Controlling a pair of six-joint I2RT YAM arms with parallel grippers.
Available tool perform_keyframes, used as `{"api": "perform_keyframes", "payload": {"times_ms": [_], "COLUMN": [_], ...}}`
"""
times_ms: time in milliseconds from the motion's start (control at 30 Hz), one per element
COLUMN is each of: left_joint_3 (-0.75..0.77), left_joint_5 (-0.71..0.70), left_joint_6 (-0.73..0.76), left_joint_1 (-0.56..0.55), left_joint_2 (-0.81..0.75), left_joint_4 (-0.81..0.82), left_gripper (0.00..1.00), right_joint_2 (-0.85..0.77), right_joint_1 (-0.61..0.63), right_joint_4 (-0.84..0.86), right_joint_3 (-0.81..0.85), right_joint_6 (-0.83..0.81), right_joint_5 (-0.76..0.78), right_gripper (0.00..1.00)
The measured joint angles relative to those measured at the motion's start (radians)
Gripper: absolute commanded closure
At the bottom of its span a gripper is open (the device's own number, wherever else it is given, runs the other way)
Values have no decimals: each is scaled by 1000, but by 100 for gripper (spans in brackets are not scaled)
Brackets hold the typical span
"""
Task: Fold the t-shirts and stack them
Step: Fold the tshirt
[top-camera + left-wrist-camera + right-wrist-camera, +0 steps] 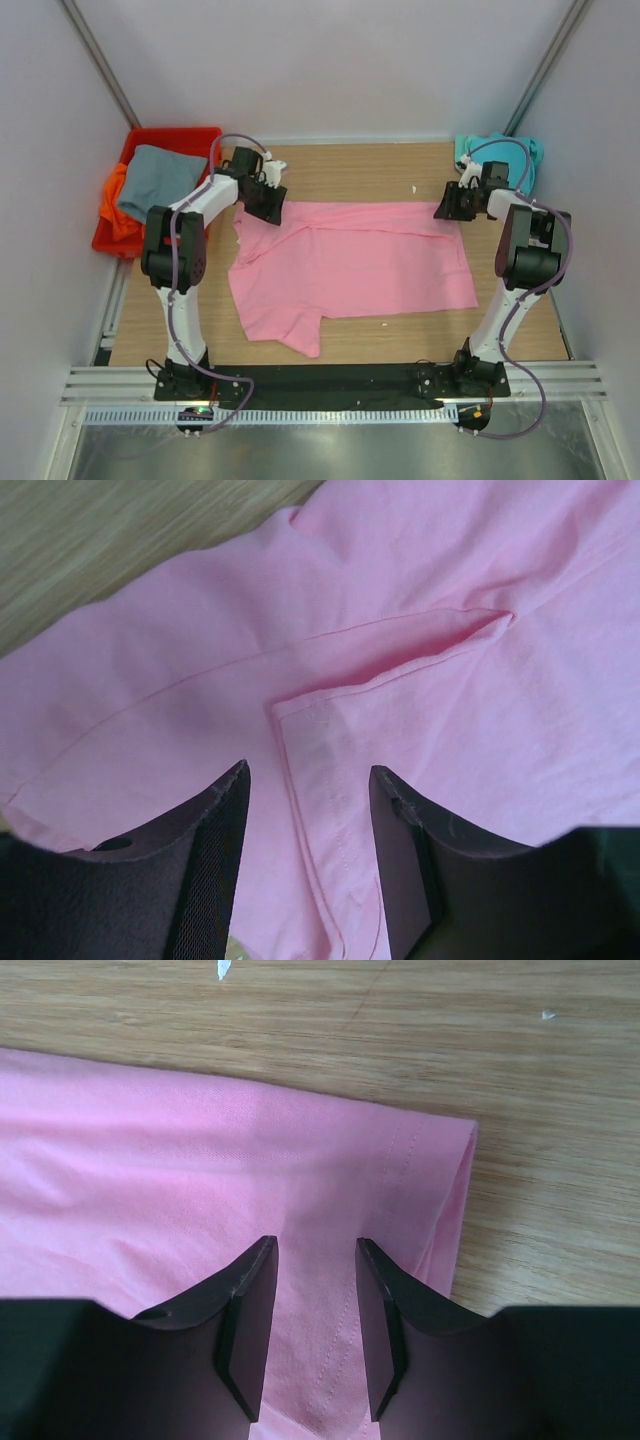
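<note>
Left claw [310,775]: fingers apart, nothing gripped, over a folded hem at the far left corner of the pink shirt [360,265]. Contact with the cloth cannot be judged.

Right claw [315,1245]: fingers apart, nothing gripped, over the shirt's far right corner, just inside the stitched edge.

The pink shirt lies spread across the middle of the wooden surface [350,165]. The teal shirt [500,155] is bunched at the far right corner. The grey shirt [160,175] lies in the red bin [175,135] at far left. The orange shirt [115,205] hangs over the bin's left rim.
</note>
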Motion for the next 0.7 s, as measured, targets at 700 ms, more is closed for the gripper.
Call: {"api": "perform_keyframes", "payload": {"times_ms": [700], "left_joint_3": [92], "left_joint_5": [80], "left_joint_6": [-40], "left_joint_1": [0], "left_joint_2": [113], "left_joint_4": [-37], "left_gripper": [80], "right_joint_2": [2], "right_joint_1": [0], "right_joint_4": [1], "right_joint_3": [0], "right_joint_6": [0], "right_joint_5": [0], "right_gripper": [57]}}
